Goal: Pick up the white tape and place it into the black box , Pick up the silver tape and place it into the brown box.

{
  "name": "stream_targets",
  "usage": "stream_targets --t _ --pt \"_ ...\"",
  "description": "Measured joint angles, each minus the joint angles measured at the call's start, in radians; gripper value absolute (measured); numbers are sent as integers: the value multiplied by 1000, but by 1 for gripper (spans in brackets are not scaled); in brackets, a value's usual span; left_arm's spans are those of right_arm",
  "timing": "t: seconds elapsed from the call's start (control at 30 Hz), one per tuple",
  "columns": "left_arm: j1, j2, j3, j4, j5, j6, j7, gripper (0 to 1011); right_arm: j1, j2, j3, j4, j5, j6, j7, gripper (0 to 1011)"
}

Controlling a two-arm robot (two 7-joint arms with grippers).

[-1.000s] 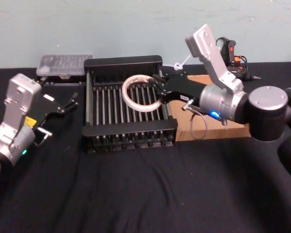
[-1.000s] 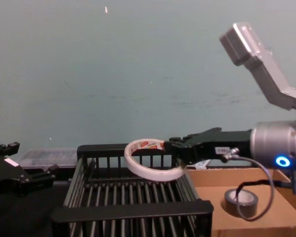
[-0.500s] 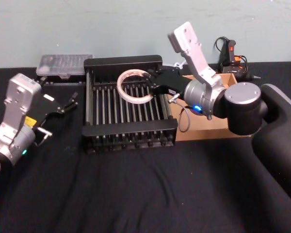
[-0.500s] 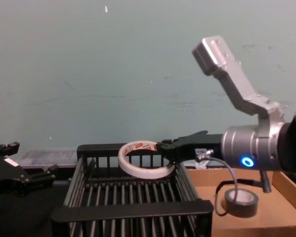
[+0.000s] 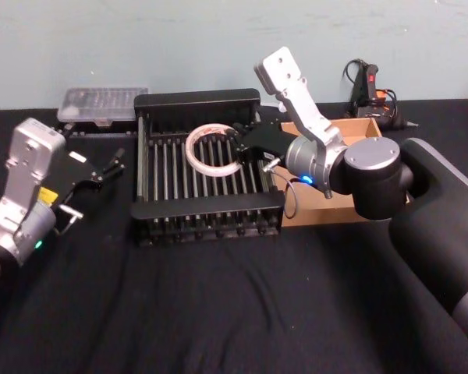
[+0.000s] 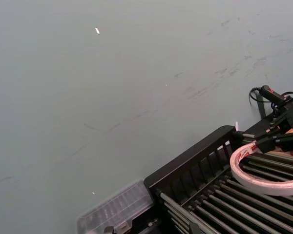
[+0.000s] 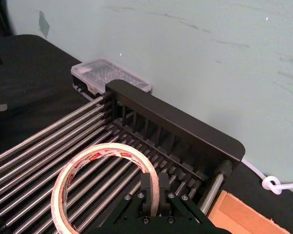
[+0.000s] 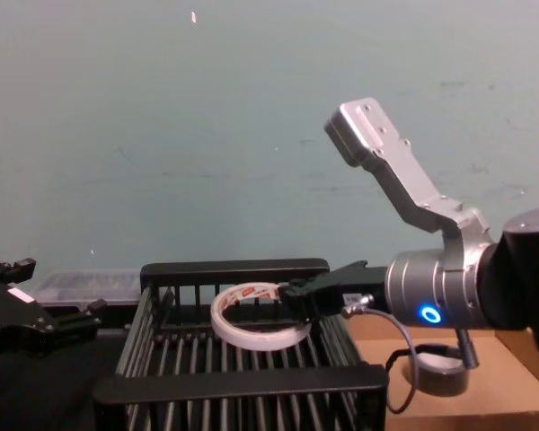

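White tape (image 5: 213,150): held at its rim by your right gripper (image 5: 244,146), whose fingers are closed on the ring, hanging low over the bars at centre frame inside the black box (image 5: 207,214). Step in hand: the placing of the first item; next, you would likely lower a little and let go. Right arm reaches in from the frame's right, forearm angled up. Silver tape (image 8: 438,371): lies in the brown box (image 5: 351,209), lower right of the chest view. Left gripper (image 5: 109,166): parked left over the tabletop (image 5: 218,312), fingers apart, holding nothing.
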Motion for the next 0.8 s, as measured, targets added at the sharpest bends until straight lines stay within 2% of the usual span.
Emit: stream_targets --t 0.37,0.63,0.8 --pt "0 0 0 0 0 0 0 1001 0 1 1 -1 -2 1 0 114" --pt "0 0 0 0 0 0 0 1001 -1 2 0 -3 0 1 1 320" --pt "0 0 0 0 0 0 0 1001 -2 2 -1 -3 2 1 1 509"
